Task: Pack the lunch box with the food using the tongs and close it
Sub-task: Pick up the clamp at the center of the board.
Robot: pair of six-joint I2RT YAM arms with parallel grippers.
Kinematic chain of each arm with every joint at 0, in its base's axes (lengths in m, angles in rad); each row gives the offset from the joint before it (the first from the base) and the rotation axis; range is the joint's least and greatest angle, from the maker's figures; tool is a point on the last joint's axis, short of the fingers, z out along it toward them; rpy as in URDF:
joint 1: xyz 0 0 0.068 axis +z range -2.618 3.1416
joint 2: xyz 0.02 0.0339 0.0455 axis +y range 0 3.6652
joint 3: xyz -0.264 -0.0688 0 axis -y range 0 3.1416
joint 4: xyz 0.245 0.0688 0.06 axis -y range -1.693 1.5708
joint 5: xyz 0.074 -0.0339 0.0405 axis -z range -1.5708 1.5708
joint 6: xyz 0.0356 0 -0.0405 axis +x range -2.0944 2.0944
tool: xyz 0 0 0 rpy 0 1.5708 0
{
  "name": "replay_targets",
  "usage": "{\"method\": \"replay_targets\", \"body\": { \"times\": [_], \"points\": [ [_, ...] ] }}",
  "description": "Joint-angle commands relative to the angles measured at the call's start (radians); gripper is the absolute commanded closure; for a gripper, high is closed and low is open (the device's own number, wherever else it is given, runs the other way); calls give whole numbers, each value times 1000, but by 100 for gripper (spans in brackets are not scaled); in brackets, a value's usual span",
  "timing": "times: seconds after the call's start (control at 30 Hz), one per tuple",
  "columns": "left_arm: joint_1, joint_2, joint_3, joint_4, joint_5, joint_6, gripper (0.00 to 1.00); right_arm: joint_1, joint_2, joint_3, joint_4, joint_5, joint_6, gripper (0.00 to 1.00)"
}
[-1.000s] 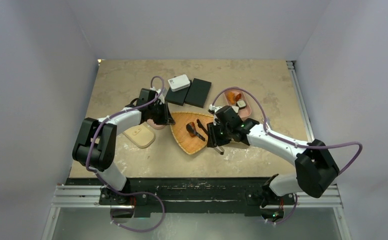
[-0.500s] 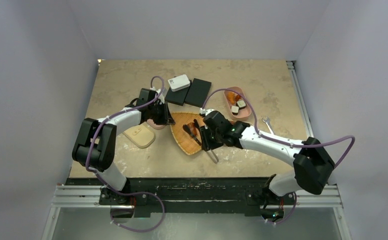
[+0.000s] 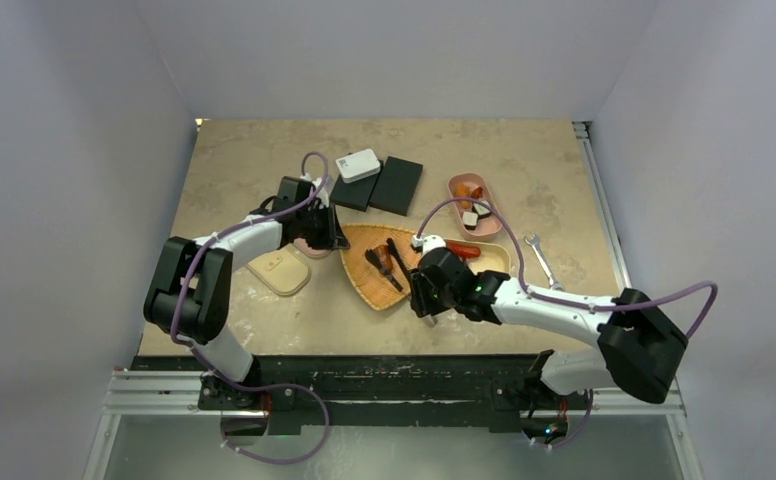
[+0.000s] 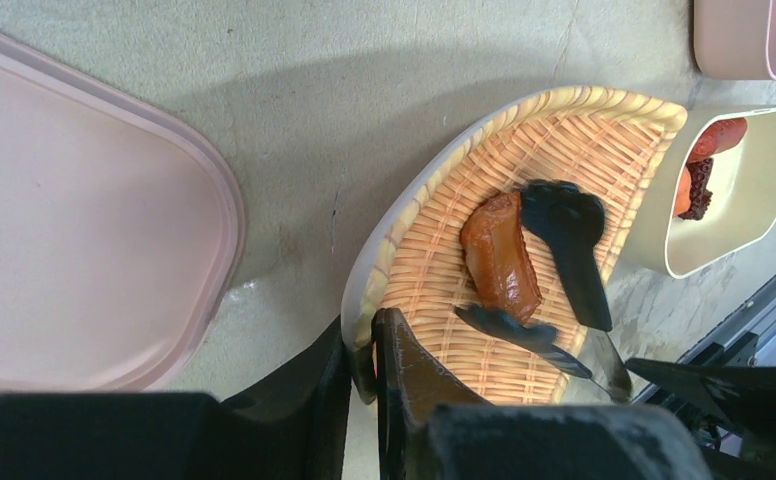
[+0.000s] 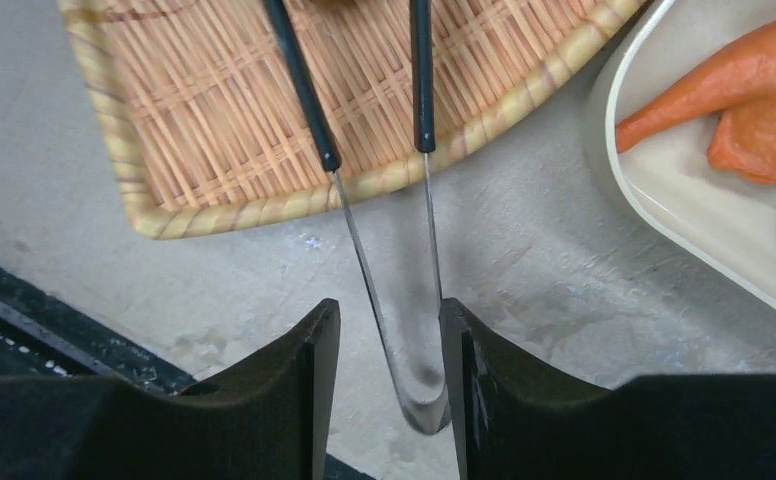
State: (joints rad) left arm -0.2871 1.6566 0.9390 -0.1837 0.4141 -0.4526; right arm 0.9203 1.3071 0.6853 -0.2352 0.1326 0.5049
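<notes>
Off near edge of orange triangular wicker tray (image 5: 214, 100), right gripper (image 5: 389, 320) was open around bend of slim silvery V-shaped tongs (image 5: 419, 395); I saw arms running straight ahead over tray, tips flanking brown sausage piece (image 4: 502, 258).

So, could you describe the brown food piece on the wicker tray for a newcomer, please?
Find the triangular wicker tray in the middle of the table. On it, a glossy brown sausage-like piece lies between the black tips of the tongs. It is the only food on the tray; the rest sits in boxes.
</notes>
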Motion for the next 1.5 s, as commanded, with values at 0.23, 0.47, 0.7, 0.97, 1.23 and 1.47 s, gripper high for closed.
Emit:
{"method": "replay_targets", "body": {
  "times": [0.23,0.47,0.7,0.97,1.23,1.47],
  "points": [
    [8,-58,16,-6,-37,46,74,4,95,-5,71,76,77,31],
    [8,-86,16,-10,-53,64,55,5,103,9,54,40,65,57],
    [5,-205,15,-9,-119,151,46,6,51,143,-113,-83,33,75],
    [-143,-451,-59,46,-170,391,45,4,37,304,-391,-252,13,75],
    [-337,-740,-252,213,-53,622,41,-55,-9,459,-536,-432,-47,76],
    [-538,-829,-278,117,-149,803,39,-78,-35,489,-590,-538,-103,77]
  ]
}}
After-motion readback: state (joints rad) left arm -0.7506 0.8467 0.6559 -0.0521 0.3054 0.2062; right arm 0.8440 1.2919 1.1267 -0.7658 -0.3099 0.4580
